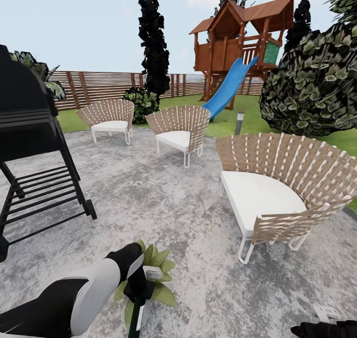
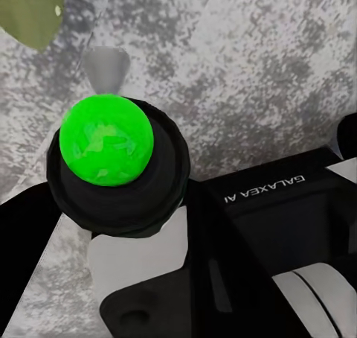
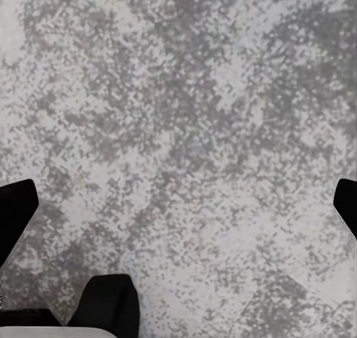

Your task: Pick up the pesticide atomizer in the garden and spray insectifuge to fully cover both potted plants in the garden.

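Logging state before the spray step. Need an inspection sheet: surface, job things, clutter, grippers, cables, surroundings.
Surface: grey mottled patio; bare paving under the right arm.
Job's things: pesticide atomizer in the left gripper, just above a light-green potted plant.
Clutter: black grill; three woven chairs with white cushions.
Grippers: left gripper looks closed on the atomizer; right gripper open, empty.
Cables: nothing seen.
Surroundings: wooden fence, playset with blue slide, large shrub, lawn.
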### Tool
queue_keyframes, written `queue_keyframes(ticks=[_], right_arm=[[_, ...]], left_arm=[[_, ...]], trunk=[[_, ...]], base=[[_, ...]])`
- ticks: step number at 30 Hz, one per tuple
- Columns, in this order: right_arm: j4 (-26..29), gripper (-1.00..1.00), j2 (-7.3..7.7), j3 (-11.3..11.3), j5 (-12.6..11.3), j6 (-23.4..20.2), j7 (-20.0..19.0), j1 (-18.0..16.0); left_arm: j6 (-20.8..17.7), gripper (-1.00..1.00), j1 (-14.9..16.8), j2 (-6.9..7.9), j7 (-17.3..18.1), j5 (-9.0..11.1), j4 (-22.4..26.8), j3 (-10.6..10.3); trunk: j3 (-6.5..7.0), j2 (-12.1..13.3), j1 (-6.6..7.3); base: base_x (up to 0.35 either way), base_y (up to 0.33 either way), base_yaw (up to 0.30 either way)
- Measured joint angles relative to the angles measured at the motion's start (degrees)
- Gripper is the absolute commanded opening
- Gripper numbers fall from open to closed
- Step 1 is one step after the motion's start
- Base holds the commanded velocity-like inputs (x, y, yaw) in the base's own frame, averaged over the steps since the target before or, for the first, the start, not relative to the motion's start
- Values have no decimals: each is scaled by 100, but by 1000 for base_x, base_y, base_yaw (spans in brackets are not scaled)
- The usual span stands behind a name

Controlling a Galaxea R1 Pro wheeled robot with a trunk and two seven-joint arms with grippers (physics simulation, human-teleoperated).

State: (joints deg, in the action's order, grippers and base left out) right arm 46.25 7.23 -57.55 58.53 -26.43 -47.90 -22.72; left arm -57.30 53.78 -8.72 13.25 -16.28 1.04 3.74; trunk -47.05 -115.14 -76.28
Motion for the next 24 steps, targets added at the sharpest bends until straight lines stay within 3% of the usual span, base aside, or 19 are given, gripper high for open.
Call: queue_keyframes(ticks=[19,24], right_arm=[[-141,100,0,0,-1,3,5,1],[-557,100,36,6,121,10,4,4]], left_arm=[[72,-100,0,-6,10,-7,9,8],[127,-100,0,-7,-175,-28,10,4]], trunk=[[0,0,-2],[0,0,-3]], base=[[8,0,0],[0,0,0]])
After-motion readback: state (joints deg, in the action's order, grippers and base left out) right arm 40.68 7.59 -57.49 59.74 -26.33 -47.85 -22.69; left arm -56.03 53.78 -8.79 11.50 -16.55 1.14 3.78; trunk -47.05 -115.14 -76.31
